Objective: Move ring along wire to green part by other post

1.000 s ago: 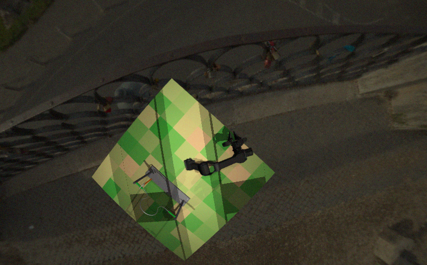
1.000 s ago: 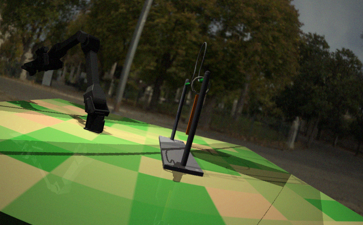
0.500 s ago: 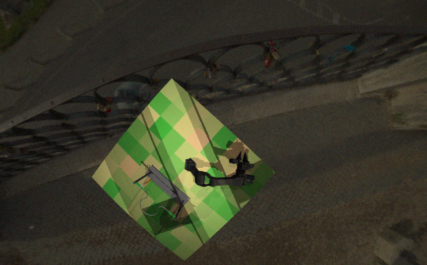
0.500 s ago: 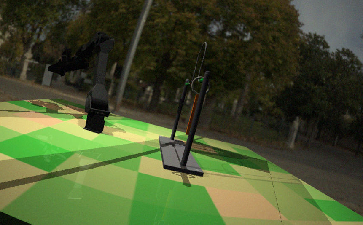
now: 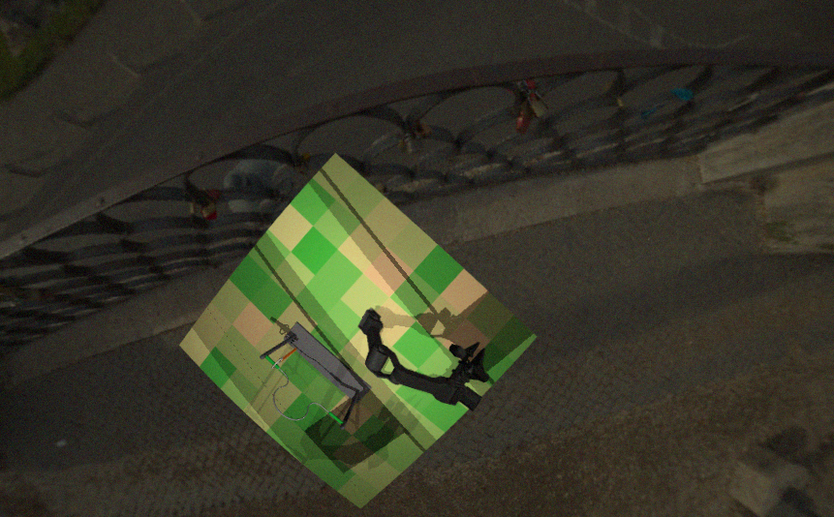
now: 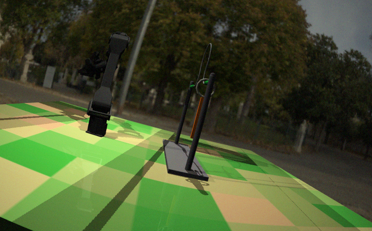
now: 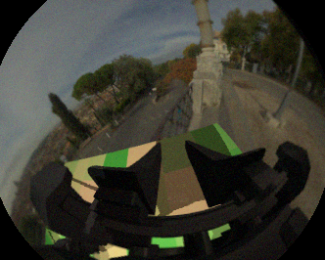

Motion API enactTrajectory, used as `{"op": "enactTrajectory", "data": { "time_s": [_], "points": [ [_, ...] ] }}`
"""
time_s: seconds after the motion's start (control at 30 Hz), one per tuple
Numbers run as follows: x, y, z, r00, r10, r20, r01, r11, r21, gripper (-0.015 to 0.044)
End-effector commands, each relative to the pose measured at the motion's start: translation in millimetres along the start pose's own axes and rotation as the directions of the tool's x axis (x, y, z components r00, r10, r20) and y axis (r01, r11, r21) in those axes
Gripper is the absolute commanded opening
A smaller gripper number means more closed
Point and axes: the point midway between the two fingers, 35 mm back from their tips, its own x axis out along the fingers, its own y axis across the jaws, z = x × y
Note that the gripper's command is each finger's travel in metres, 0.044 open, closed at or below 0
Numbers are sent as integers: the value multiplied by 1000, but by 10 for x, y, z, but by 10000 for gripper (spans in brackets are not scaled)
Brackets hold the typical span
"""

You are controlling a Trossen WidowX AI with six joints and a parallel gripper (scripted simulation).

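Observation:
The ring (image 6: pixel 203 86) hangs on a green part of the wire (image 6: pixel 206 82) at the top of the posts, and its orange handle (image 6: pixel 196 120) (image 5: pixel 288 353) hangs straight down. The thin grey wire (image 6: pixel 207 57) (image 5: pixel 285 398) loops between the two dark posts (image 6: pixel 200 123) (image 6: pixel 183 114), which stand on a grey base (image 6: pixel 178 160) (image 5: pixel 324 356). The other green part (image 5: pixel 333 417) is at the far post. My gripper (image 5: pixel 465 349) (image 6: pixel 88 67) (image 7: pixel 173 145) is up in the air, far from the ring and on the other side of the arm's base. Its fingers are partly open with nothing between them.
The arm's base (image 6: pixel 96 126) (image 5: pixel 371 320) stands on the green and tan checkered table (image 6: pixel 38 155) (image 5: pixel 317 250) (image 7: pixel 205 142). The table's edge lies close under the gripper in the overhead view.

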Motion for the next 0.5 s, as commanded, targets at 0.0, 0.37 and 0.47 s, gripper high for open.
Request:
{"op": "enactTrajectory", "data": {
  "time_s": [0.0, 0.37, 0.47],
  "points": [
    [-453, -302, -67, 987, -162, 10, 161, 986, 47, 160],
    [-1667, -781, -221, 851, -525, 24, 516, 843, 152, 160],
    [-2021, -846, -273, 789, -614, 23, 600, 779, 181, 160]
  ]
}}
